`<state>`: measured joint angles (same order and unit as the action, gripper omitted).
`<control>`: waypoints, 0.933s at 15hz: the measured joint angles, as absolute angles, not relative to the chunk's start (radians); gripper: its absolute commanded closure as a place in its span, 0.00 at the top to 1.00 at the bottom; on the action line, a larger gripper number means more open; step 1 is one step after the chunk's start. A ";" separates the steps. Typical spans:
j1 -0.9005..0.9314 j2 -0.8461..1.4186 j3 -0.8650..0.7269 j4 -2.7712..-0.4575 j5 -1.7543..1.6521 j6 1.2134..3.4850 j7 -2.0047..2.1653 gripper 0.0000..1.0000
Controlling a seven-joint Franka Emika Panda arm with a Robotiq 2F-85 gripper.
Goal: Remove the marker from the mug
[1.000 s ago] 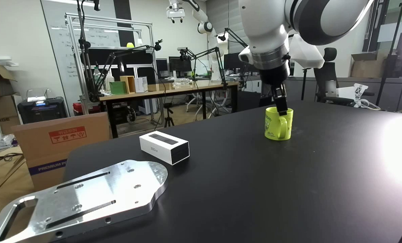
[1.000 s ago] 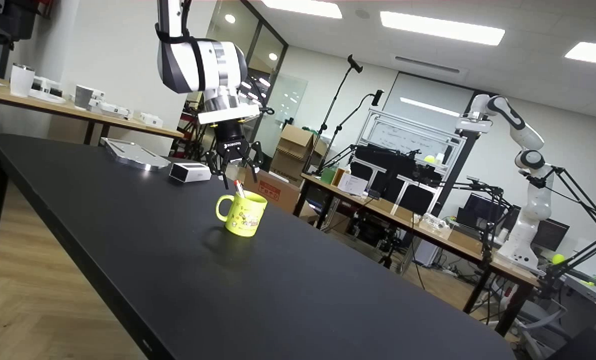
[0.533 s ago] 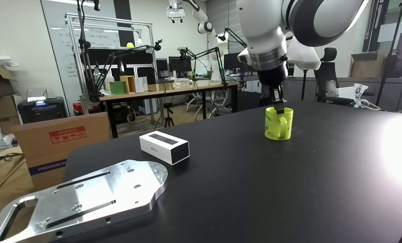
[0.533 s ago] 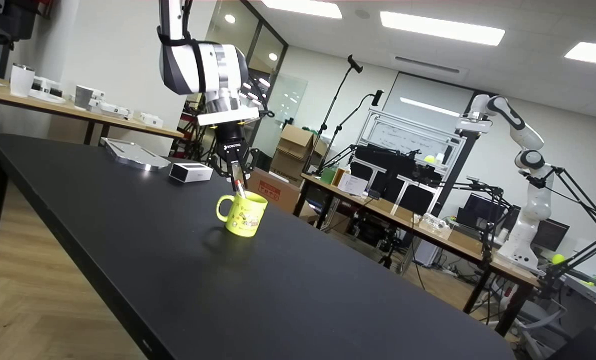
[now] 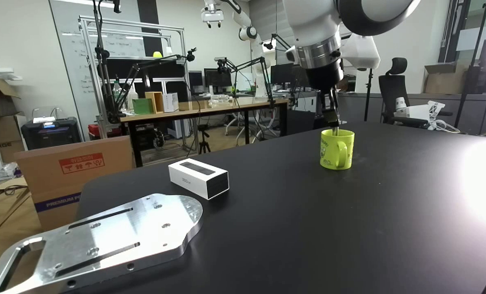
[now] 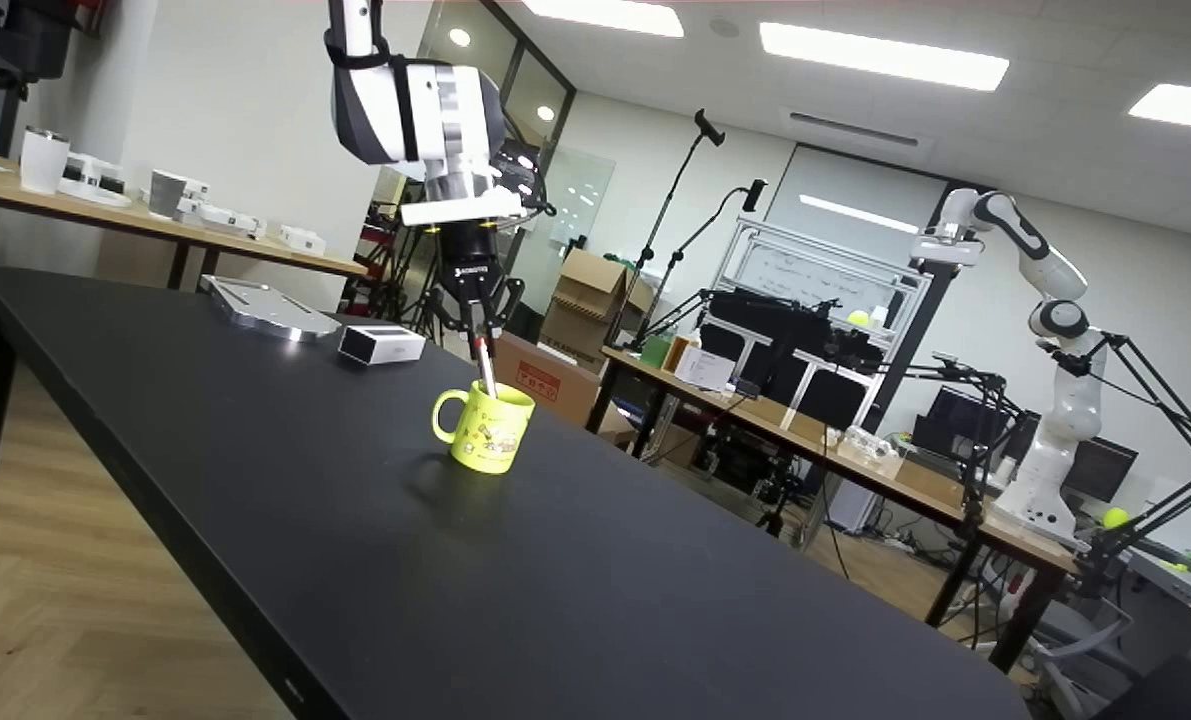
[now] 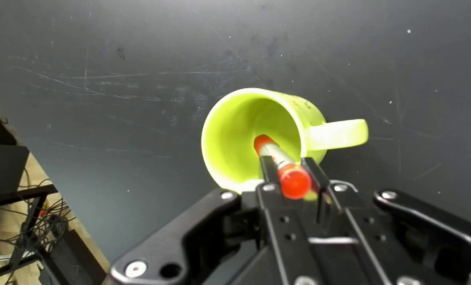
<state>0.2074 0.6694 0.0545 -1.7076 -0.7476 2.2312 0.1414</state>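
Note:
My gripper [image 7: 288, 160] has its two fingers pressed from both sides against the marker [image 7: 275, 152], just below its red upper end. The yellow-green mug [image 7: 314, 113] stands upright on the dark table, its handle pointing right in the wrist view. The marker leans, and its lower red tip shows over the mug's opening. In an exterior view a stretch of the marker [image 6: 487, 372] rises between the gripper [image 6: 479, 333] and the rim of the mug [image 6: 485, 440]. Just above the mug [image 5: 328, 153] hangs the gripper [image 5: 333, 125] in an exterior view, with part of the marker [image 5: 335, 131] below it.
A white box [image 5: 198, 178] with a dark end lies on the black table [image 5: 308, 228], apart from the mug. Beyond it rests a flat metal plate [image 5: 120, 234] with slots. In an exterior view the table's long edge [image 6: 185, 560] runs past the mug's handle side.
The fingers have come together on the marker from a wide stance. Over the last half second the gripper has risen, and more of the marker shows above the rim. The mug has not moved.

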 measured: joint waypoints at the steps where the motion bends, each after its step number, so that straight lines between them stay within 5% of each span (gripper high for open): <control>1: 0.214 0.655 0.055 -1.708 -0.743 2.223 0.141 0.05; 14: 0.366 0.476 0.113 -1.816 -0.874 2.100 0.134 0.05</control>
